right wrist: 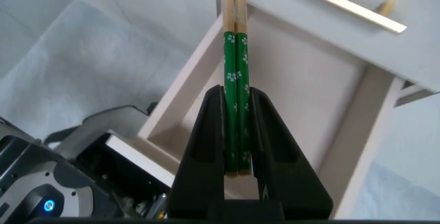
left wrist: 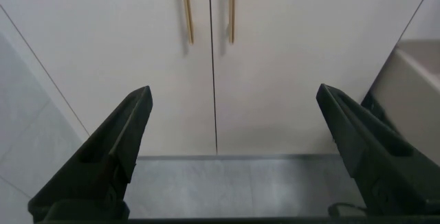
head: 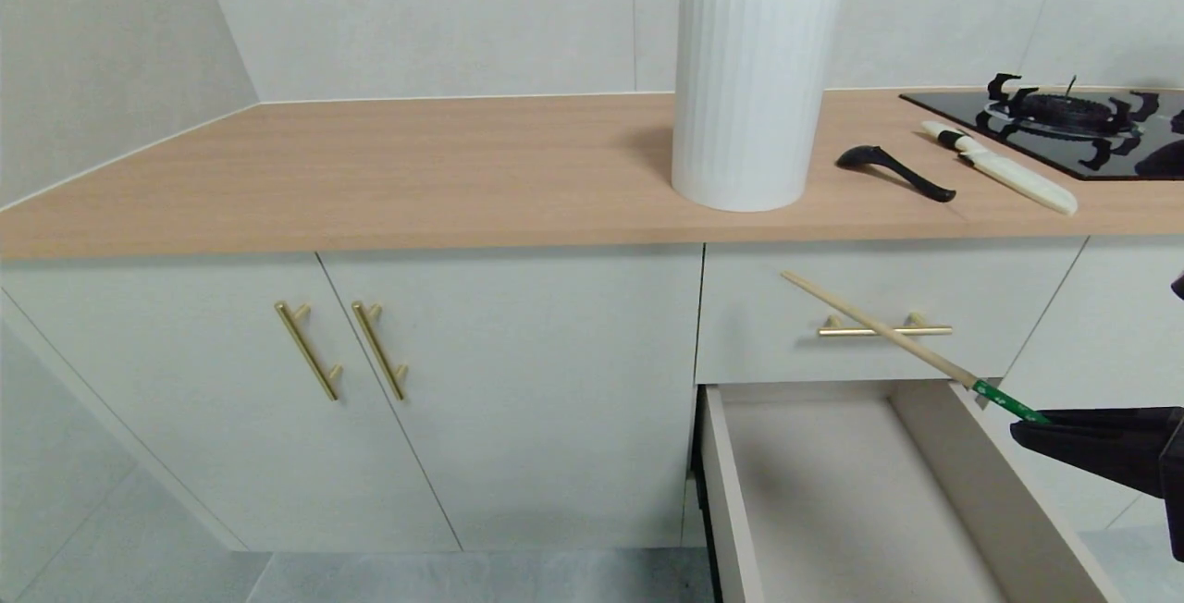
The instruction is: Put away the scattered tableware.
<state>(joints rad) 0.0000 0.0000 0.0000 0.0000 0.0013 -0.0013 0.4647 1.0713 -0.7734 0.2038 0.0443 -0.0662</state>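
Note:
My right gripper (head: 1027, 427) (right wrist: 235, 138) is shut on a pair of wooden chopsticks (head: 888, 335) (right wrist: 234, 59) with green patterned ends, held over the right rim of the open drawer (head: 740, 492) (right wrist: 302, 107). The chopsticks slant up and left across the drawer front above. On the wooden counter (head: 416, 178) lie a black spoon (head: 893, 170) and a white knife (head: 999, 168), both to the right of a tall white ribbed container (head: 751, 94). My left gripper (left wrist: 230, 148) hangs open and holds nothing, low in front of the cabinet doors (left wrist: 213, 59).
A black gas hob (head: 1064, 127) sits at the counter's far right. Two cabinet doors with gold handles (head: 342, 349) are left of the drawers. The upper drawer, with a gold handle (head: 883, 329), is closed. The open drawer's bottom looks bare.

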